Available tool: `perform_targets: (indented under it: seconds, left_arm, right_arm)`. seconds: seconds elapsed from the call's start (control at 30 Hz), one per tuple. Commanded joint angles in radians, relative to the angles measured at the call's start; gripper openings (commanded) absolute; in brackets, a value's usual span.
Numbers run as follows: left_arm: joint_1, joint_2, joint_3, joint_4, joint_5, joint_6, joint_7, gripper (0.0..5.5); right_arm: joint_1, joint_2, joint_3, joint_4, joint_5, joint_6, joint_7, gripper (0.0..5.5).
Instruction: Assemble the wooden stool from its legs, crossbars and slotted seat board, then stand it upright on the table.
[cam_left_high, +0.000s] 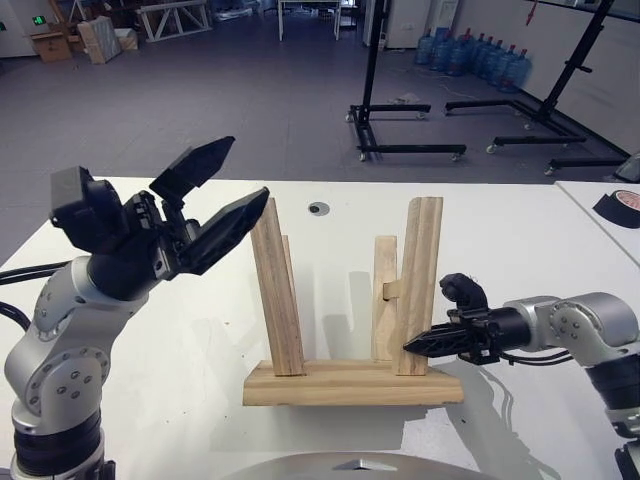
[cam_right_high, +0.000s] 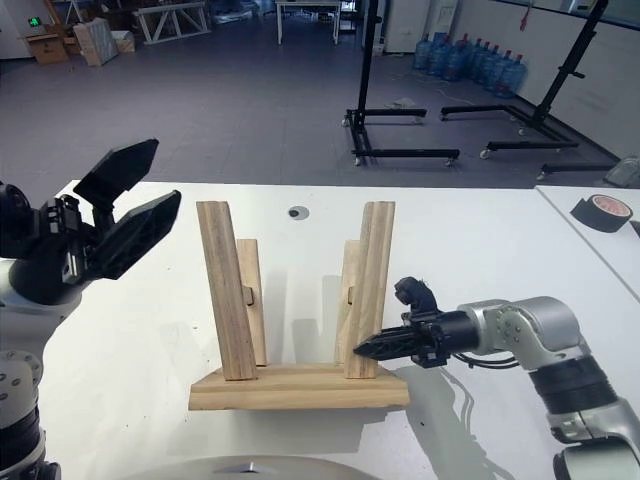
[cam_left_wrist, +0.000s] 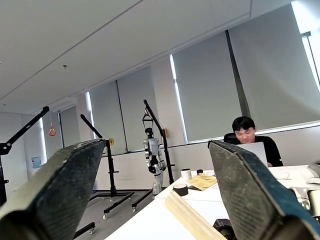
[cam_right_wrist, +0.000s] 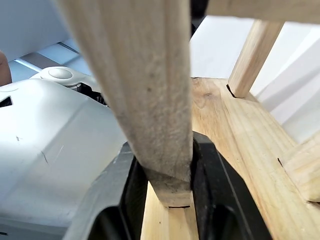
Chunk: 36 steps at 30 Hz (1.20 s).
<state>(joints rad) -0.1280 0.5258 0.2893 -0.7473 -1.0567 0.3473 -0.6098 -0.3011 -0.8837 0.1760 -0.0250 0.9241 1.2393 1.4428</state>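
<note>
One leg in right tool, upright on seat board.

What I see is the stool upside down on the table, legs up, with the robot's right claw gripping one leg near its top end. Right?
Not quite. The right gripper grips the leg low down, just above the seat board, not near its top end; the right eye view shows it. And the stool is held above the table, not resting on it.

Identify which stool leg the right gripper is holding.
The near leg on the robot's right: the right gripper clamps it low, just above the seat board. Nothing touches the other three.
</note>
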Motion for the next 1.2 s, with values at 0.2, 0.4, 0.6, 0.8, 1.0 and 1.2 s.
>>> perform_targets:
  seconds: [0.2, 0.4, 0.6, 0.8, 1.0, 1.2]
  left_arm:
    - [0.033, 0.016, 0.03, -0.041, 0.003, -0.035, 0.016, 3.77]
    - [0.038, 0.033, 0.041, -0.015, 0.009, -0.046, -0.017, 3.77]
    - [0.026, 0.091, 0.122, 0.055, 0.058, -0.062, -0.038, 3.77]
    - [0.139, 0.154, 0.146, 0.156, 0.145, -0.057, -0.167, 3.77]
    - [0.455, 0.183, 0.156, 0.285, 0.244, -0.066, -0.413, 3.77]
    - [0.53, 0.234, -0.075, 0.374, 0.523, -0.15, -0.544, 3.77]
  right_arm:
    - [-0.165, 0.068, 0.088, 0.218, -0.14, 0.091, -0.144, 2.65]
    - [-0.128, 0.039, 0.005, 0.17, -0.1, 0.056, -0.127, 3.33]
    - [-0.139, 0.006, -0.058, 0.115, -0.052, 0.048, -0.057, 3.33]
    - [-0.051, -0.1, -0.122, 0.071, -0.098, -0.111, 0.024, 3.33]
    - [0.235, -0.201, -0.304, -0.027, -0.231, -0.487, 0.084, 3.33]
    - [0.446, -0.098, -0.245, -0.107, -0.463, -0.834, -0.047, 3.33]
